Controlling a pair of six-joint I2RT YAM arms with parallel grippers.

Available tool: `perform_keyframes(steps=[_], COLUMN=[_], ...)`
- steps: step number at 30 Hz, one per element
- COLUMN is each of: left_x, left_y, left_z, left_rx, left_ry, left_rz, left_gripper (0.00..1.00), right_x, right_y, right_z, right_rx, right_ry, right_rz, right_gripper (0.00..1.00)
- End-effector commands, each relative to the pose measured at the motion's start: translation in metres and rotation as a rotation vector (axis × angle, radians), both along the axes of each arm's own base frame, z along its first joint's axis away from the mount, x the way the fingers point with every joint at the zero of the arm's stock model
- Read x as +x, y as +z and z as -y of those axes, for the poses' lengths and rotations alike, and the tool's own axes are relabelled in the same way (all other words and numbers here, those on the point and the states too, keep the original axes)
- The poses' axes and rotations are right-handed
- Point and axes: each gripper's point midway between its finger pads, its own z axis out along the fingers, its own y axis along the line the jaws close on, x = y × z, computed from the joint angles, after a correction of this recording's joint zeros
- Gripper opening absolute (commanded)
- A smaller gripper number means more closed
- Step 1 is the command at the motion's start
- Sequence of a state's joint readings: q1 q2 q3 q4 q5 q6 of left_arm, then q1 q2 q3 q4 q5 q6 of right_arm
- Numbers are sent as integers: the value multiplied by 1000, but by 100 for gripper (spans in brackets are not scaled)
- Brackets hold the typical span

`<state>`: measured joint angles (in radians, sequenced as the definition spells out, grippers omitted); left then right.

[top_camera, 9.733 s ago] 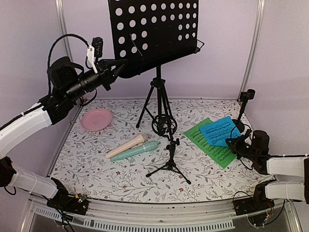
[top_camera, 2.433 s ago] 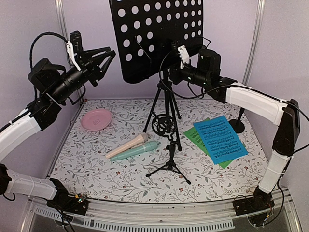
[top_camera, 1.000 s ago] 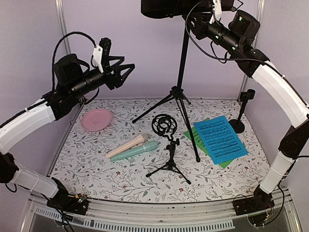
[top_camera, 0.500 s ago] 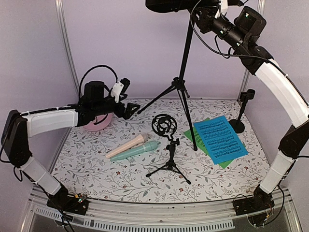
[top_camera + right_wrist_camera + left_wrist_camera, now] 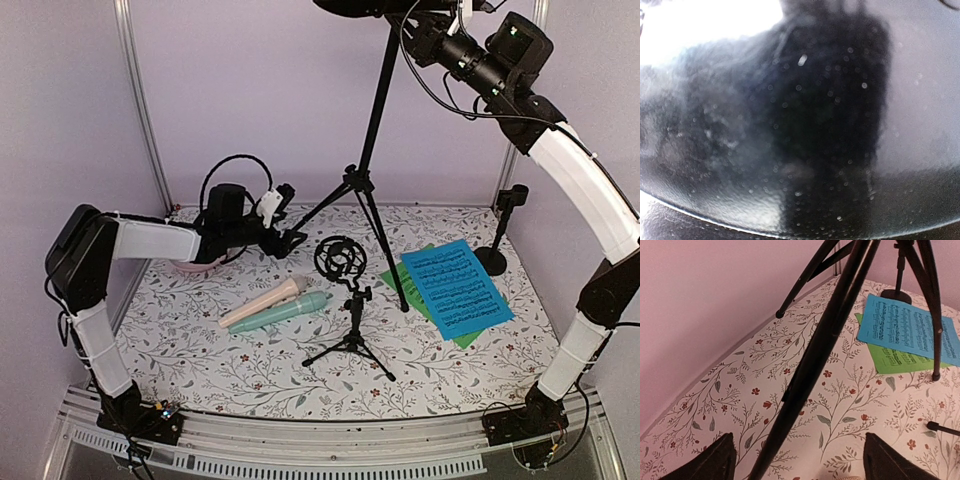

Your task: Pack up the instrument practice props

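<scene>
At the lower centre of the top view a small black microphone tripod [image 5: 351, 345] stands upright on the floral tabletop [image 5: 200, 350], with a ring-shaped shock mount [image 5: 340, 258] on top. Just left of it the beige microphone [image 5: 262, 302] and the mint microphone [image 5: 288, 312] lie side by side, touching. At centre right the blue music sheet [image 5: 457, 287] lies on the green music sheet [image 5: 398, 277] and covers most of it.

Half a second ago the left arm [image 5: 150, 240] hung over the pink plate [image 5: 182, 267] further left. It has since swung right and low, and the plate is now mostly hidden behind it. The left jaws stand wide open around one leg [image 5: 810, 365] of the black music stand [image 5: 375, 110]. In the wrist view that leg runs up between the two fingers [image 5: 715, 462], and neither presses on it.

The stand leans, its pole tilted toward the upper right. One foot [image 5: 405, 305] meets the tabletop beside the green sheet. Its rack [image 5: 360, 5] has climbed further and now barely shows at the frame's top edge.

At far right a small black stand with a round base [image 5: 491, 260] stands upright. At the upper right the right arm [image 5: 570, 170] reaches to the rack. As far as the top view shows, the right jaws are closed on its underside. The right wrist view gives only a blurred dark surface.
</scene>
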<state>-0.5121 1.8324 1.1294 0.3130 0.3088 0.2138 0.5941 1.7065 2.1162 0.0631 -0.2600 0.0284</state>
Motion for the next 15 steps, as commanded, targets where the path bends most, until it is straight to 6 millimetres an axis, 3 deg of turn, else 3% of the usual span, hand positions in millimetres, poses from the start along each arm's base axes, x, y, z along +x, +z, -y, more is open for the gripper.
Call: perform_keyframes(steps=[1,4,7,14,15], left_x=[12,16,18,-6,-10], left_y=[12,8,2,2,3], left_z=[10,13,15,26,26], left_rx=[-18,-10,5,12,18], left_ry=[-32,-42,-54,-104,-100], left_rz=[98,104,111,146,160], left_gripper=[88,84,71,1,0], right_x=[-95,-98,-101,-92,-90], right_y=[113,115,115,106,104], right_z=[65,65,65,59,58], right_rx=[282,289,290,258,250], right_ry=[67,90,110,92,86], right_rz=[279,272,261,238,237], right_gripper=[0,0,0,0,0])
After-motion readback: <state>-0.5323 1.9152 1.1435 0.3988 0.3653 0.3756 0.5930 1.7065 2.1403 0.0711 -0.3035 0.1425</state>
